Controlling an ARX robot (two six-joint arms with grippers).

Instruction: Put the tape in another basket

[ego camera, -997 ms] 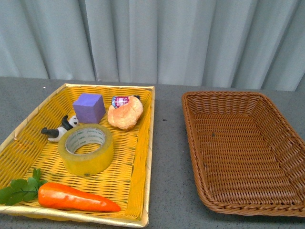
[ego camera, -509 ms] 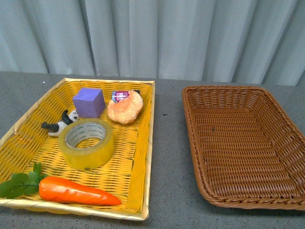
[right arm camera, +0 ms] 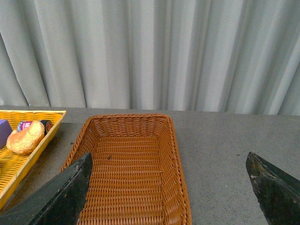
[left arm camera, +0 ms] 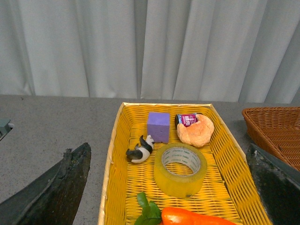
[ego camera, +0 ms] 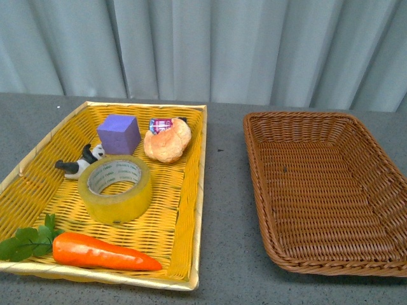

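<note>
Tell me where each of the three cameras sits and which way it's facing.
Front: on the robot's body, looking down at the yellow tray and wicker basket; no arms show.
Left wrist: faces the tape in the tray; its open jaws frame it.
Right wrist: faces the basket; open jaws show.
Both wrist views catch the bread roll.

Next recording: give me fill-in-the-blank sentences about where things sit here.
The tape lies flat in the ____ tray.
The brown basket stands to the tray's ____.
Behind the tape stands a purple ____.
Along the tray's near edge lies an orange ____.
Missing: yellow; right; cube; carrot.
</note>
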